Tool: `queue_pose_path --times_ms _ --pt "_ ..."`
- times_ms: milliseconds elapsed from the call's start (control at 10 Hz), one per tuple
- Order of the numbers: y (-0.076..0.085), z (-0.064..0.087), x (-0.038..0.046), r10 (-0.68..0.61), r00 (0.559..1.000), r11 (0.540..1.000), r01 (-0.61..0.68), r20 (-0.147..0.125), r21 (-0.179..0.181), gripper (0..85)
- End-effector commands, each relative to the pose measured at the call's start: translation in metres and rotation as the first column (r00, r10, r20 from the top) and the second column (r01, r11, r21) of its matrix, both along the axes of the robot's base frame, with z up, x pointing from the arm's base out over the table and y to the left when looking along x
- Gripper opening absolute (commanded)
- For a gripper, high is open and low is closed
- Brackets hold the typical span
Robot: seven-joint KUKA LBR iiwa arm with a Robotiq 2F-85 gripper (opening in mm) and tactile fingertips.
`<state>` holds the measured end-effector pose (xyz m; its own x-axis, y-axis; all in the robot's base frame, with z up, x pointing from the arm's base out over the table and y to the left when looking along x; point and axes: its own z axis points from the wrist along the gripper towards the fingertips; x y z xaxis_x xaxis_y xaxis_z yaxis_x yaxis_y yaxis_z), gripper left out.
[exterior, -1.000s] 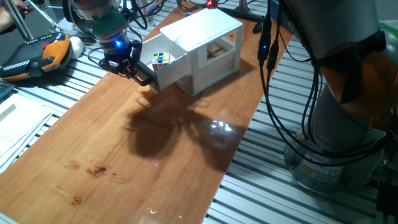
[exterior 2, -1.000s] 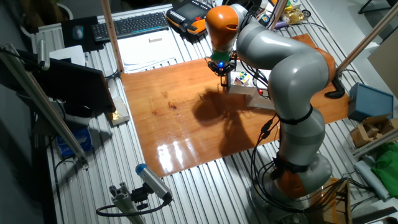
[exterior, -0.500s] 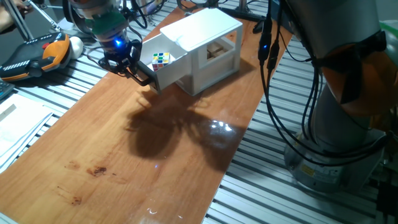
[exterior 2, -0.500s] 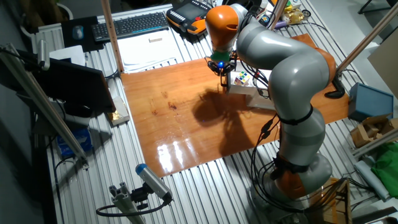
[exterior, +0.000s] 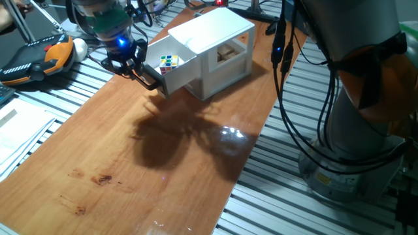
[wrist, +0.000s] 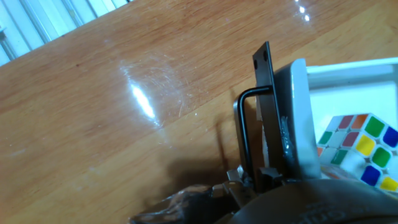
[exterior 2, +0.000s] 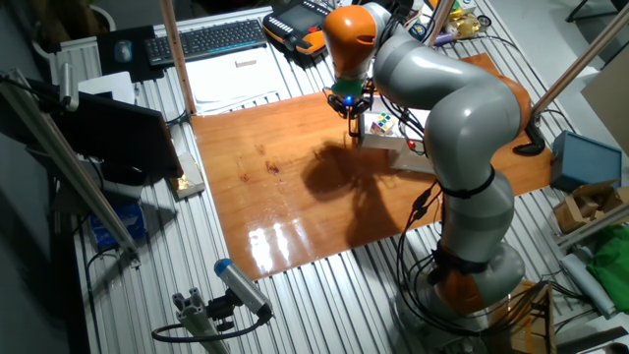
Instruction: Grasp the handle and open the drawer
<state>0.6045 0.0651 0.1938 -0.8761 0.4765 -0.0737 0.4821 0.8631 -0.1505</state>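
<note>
Slight upward shift of gripper point(exterior: 145, 74) is seen vs. earlier frame; handle point(wrist: 244, 134) is being let go; drawer point(exterior: 175, 70) pulled out w/ cube point(exterior: 169, 62).

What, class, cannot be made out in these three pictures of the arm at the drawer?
- Claw: both fixed views show it too small and dark to tell open from shut; the hand view cuts its fingers off at the bottom edge.
- Handle: its lower end runs behind the claw body in the hand view.
- Drawer: its far end lies inside the white housing.
- Cube: cropped by the hand view's right edge.
</note>
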Motion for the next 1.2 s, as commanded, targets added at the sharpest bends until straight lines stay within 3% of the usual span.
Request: queue_pose_path --times_ms 0,400,600,900,1100 --pt "0.0 0.005 -0.0005 -0.006 1.0 1.0 0.006 -0.002 0.006 18.7" --pt "0.002 0.03 -0.0098 -0.046 0.999 0.998 0.046 -0.002 0.037 0.7" --pt "0.005 0.04 -0.0161 -0.053 0.999 0.998 0.053 -0.004 0.035 0.7" --pt "-0.003 0.058 -0.0245 -0.063 0.998 0.995 0.064 -0.005 0.075 0.7" --pt "-0.007 0.066 -0.0293 -0.062 0.998 0.995 0.062 -0.003 0.078 0.7"
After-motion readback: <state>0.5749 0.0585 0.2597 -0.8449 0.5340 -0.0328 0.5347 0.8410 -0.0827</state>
